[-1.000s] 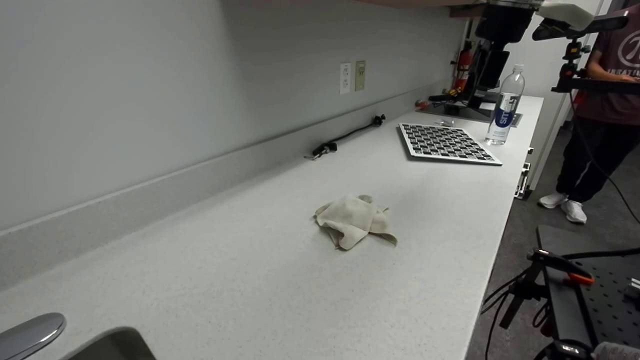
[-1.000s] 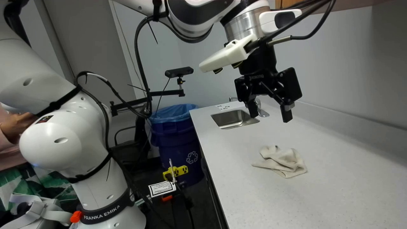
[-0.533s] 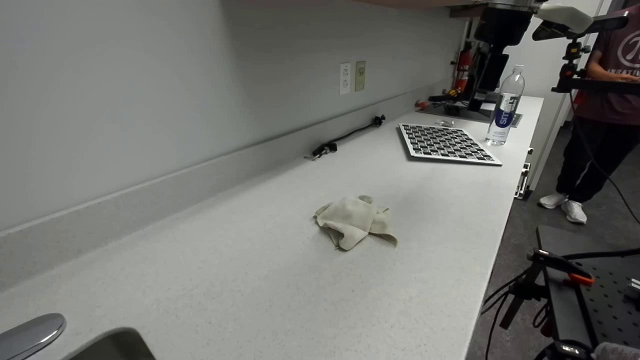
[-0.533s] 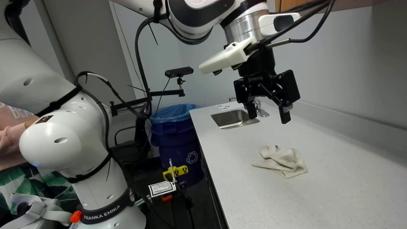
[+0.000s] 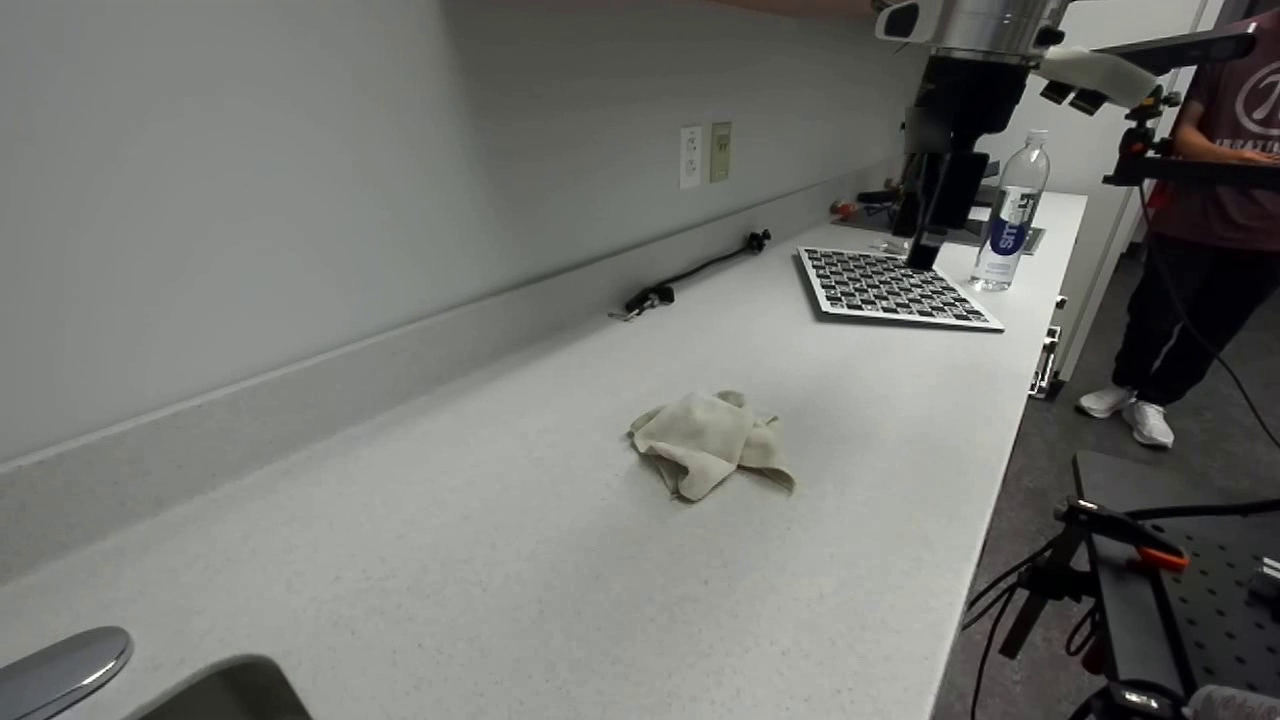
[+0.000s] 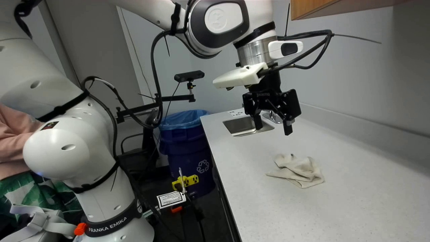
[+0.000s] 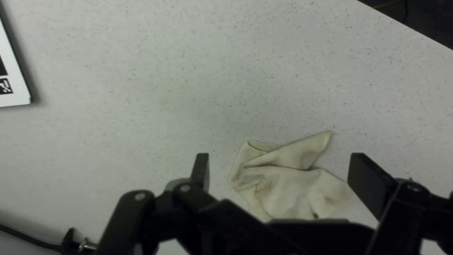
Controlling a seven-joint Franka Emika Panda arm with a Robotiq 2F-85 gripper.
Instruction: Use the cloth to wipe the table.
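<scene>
The cream-white cloth point(image 5: 705, 440) lies crumpled and folded on the pale speckled table point(image 5: 560, 570), and both exterior views show it. My gripper point(image 6: 272, 129) is in the air above the table, pointing down, its jaws wide apart and nothing between them. In the wrist view the cloth point(image 7: 293, 191) appears beneath the gripper point(image 7: 279, 158), framed between the two black fingers without contact. The gripper's body hides the cloth's lower edge there. Bare table point(image 6: 336, 211) surrounds the cloth.
A black-and-white grid board point(image 5: 890, 285) and a clear bottle point(image 5: 1008, 220) stand farther along the counter. A black cable point(image 5: 700, 268) lies by the raised back edge. A sink point(image 6: 247, 126) is set in the far end. A wooden cabinet point(image 6: 312, 8) overhangs.
My gripper has come down; it has shifted leftward in both exterior views, mostly within the last half second. The jaws stay wide apart. The cloth has not moved.
</scene>
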